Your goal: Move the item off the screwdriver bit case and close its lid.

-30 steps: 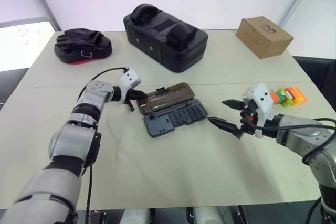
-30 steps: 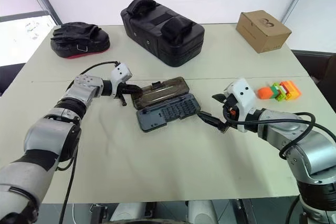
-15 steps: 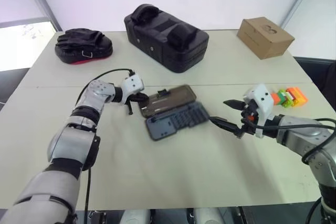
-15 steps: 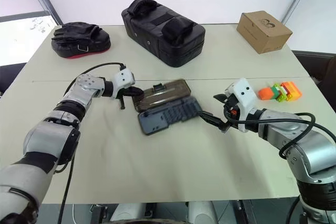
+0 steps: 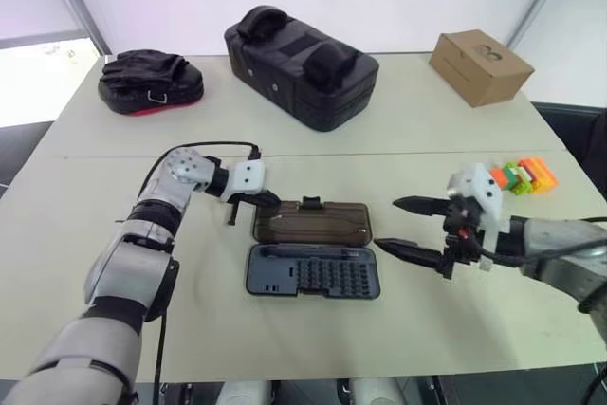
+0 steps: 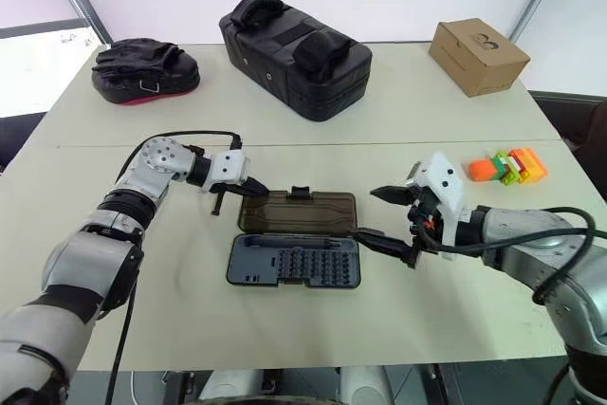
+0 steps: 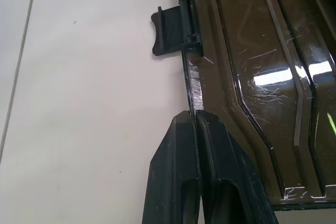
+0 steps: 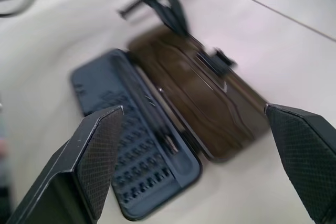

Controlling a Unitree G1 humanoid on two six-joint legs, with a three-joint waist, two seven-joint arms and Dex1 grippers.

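1. Currently the bit case (image 6: 292, 260) is seen lying open mid-table, its lid (image 6: 297, 211) folded out flat at its 12 o'clock side.
2. Toy bricks (image 6: 506, 166) are found well apart from the case, at its 2 o'clock near the table (image 6: 313, 329) edge; nothing is seen resting on the case.
3. Left gripper (image 7: 197, 120) is pressed together, tips touching the lid's long rim near the black latch tab (image 7: 167, 23); whether the rim is pinched can't be told.
4. Right gripper (image 6: 381, 213) is spread wide with nothing in it, hovering just beside the case at 3 o'clock.
5. Lid is judged light, stiff, glossy and likely slippery; the hinge could be strained if twisted.
6. Best hold is judged to be the latch-side rim, lifted and swung over the tray.
7. Case is probably light enough to slide, so bracing may be needed.
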